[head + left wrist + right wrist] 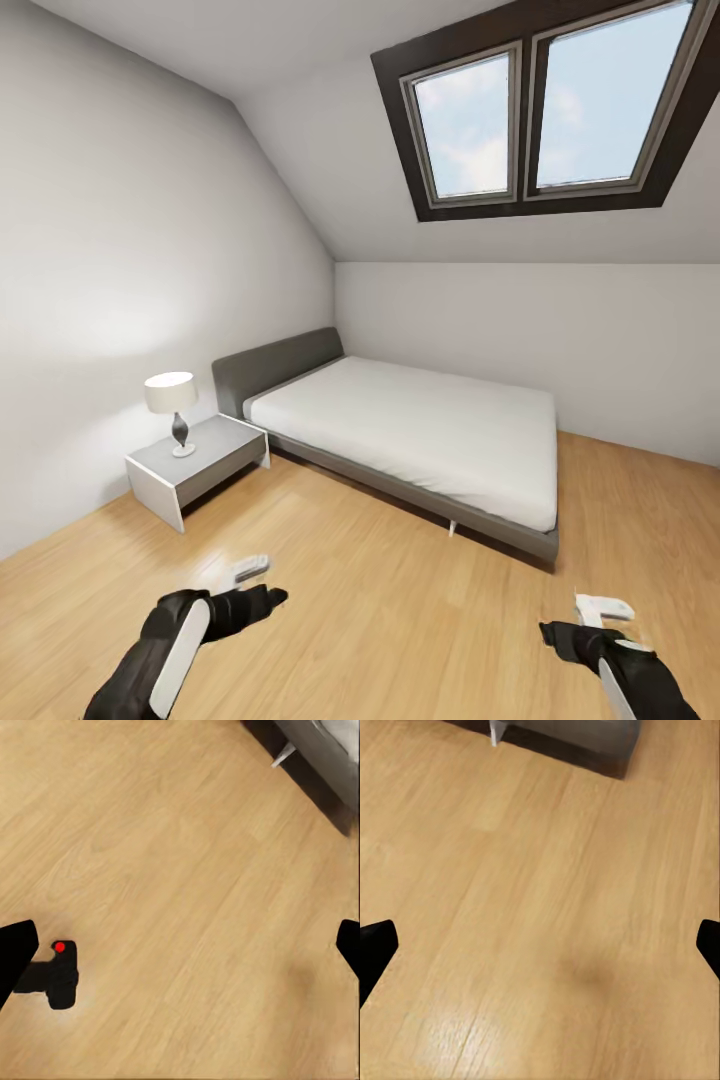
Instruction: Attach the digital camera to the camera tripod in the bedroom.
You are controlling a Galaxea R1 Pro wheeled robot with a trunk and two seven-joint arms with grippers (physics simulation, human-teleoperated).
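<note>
The digital camera [61,976], small and black with a red dot, lies on the light wood floor [195,870] of the bedroom. In the left wrist view it sits just beside one black fingertip [15,952] of my left gripper [180,952], which is open wide above the floor with nothing between its fingers. In the head view my left gripper [250,577] hangs low at the front left. My right gripper [600,608] is at the front right, also open, and its wrist view has bare floor between the fingertips [375,949]. The camera tripod is out of view.
A grey bed [420,430] with a white mattress stands ahead against the far wall. To its left are a grey nightstand [195,465] and a white lamp [172,410]. A dark-framed skylight [550,110] sits in the sloped ceiling. Wood floor stretches between me and the bed.
</note>
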